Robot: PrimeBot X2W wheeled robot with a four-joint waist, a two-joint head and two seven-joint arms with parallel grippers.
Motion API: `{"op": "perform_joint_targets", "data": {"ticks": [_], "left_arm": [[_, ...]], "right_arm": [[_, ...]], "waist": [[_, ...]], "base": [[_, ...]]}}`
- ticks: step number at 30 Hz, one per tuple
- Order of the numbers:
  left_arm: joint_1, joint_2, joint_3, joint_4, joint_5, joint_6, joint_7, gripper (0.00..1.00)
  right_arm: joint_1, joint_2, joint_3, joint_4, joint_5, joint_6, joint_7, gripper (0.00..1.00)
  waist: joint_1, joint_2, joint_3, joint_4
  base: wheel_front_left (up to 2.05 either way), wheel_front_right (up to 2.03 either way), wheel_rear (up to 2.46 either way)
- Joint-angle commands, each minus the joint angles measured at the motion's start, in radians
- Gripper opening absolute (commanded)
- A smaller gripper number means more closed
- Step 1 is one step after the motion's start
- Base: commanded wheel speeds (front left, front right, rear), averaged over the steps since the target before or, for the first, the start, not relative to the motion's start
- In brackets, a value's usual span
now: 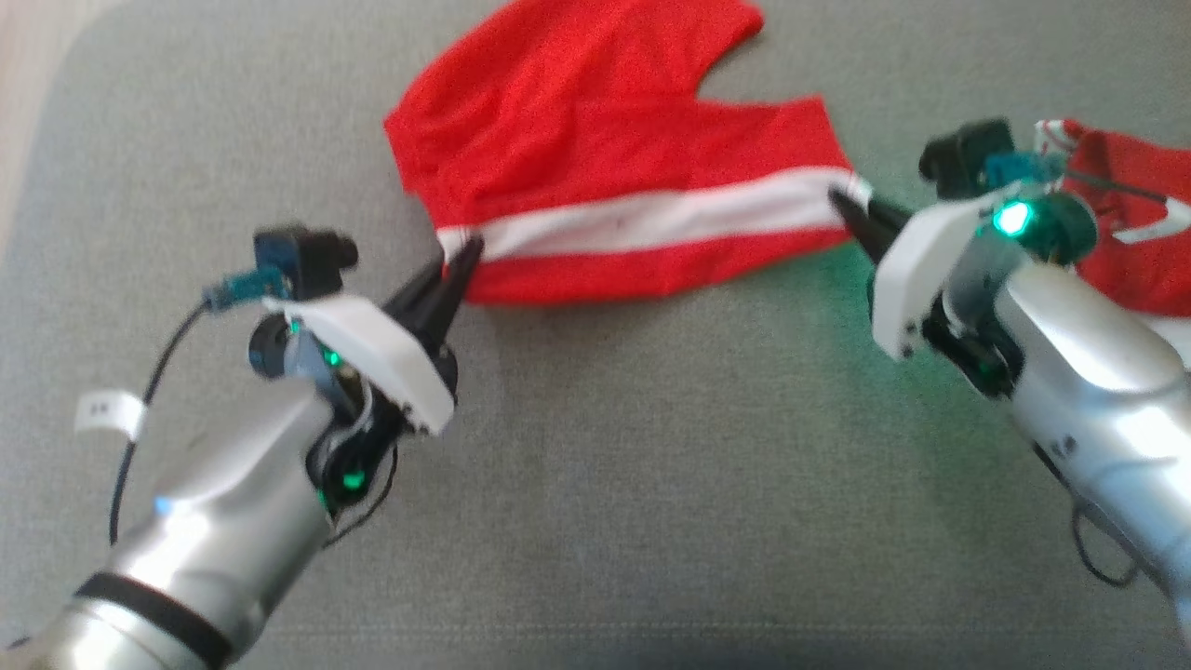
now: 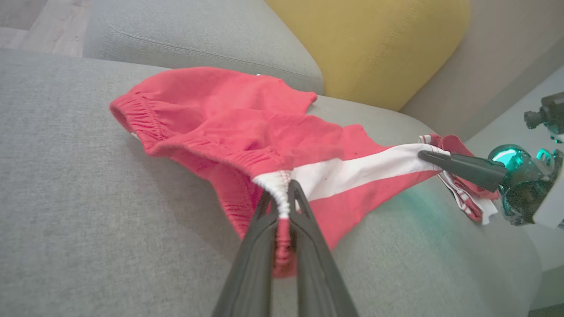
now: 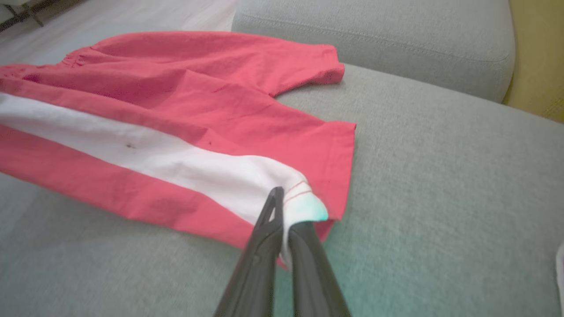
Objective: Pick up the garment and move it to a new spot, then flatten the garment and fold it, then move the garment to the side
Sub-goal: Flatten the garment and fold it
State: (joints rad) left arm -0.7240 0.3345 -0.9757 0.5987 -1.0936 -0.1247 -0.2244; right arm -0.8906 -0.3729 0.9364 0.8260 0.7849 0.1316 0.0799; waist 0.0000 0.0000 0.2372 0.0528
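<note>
- Grey sofa seat (image 1: 595, 484) carries the work; a yellow cushion (image 2: 374, 44) sits at the back.
- Red garment (image 1: 595, 140), shorts by the look of it, lies spread on the seat, mostly flat with some rumpling near the waistband.
- Left gripper (image 1: 461, 261) is clamped on the elastic waistband end of the white stripe (image 1: 651, 221); cloth sits pinched between its fingers.
- Right gripper (image 1: 851, 207) is clamped on the leg-hem end of the same stripe.
- Key relation: the stripe runs side to side between the two grippers and lies close to the near edge. Most of the garment lies beyond that line, away from the robot.
- Judgement: both arms are equally placed, one at each end, so drawing apart would flatten it, and carrying the held edge away from the robot would fold it.
- Second red cloth (image 1: 1135, 233) lies just past the right gripper and could snag.
</note>
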Motion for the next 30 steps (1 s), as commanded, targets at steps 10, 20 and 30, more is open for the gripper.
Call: {"op": "perform_joint_targets", "data": {"ticks": [10,20,30], "left_arm": [[0.064,0.072,-0.044,-0.061,-0.013,-0.006,-0.03,0.0],[0.209,0.12,-0.083,-0.159,-0.014,-0.006,-0.036,0.0],[0.358,0.164,-0.095,-0.308,-0.029,0.028,-0.032,0.0]], "right_arm": [[0.086,-0.164,0.16,-0.184,0.198,-0.001,0.095,0.0],[0.147,-0.276,0.259,-0.293,0.344,-0.001,0.151,0.0],[0.221,-0.421,0.303,-0.433,0.485,-0.001,0.346,0.0]], "waist": [[0.0,0.0,-0.124,-0.029],[0.0,0.0,-0.237,-0.028],[0.0,0.0,-0.291,-0.025]], "base": [[0.0,0.0,0.0],[0.0,0.0,0.0],[0.0,0.0,0.0]]}}
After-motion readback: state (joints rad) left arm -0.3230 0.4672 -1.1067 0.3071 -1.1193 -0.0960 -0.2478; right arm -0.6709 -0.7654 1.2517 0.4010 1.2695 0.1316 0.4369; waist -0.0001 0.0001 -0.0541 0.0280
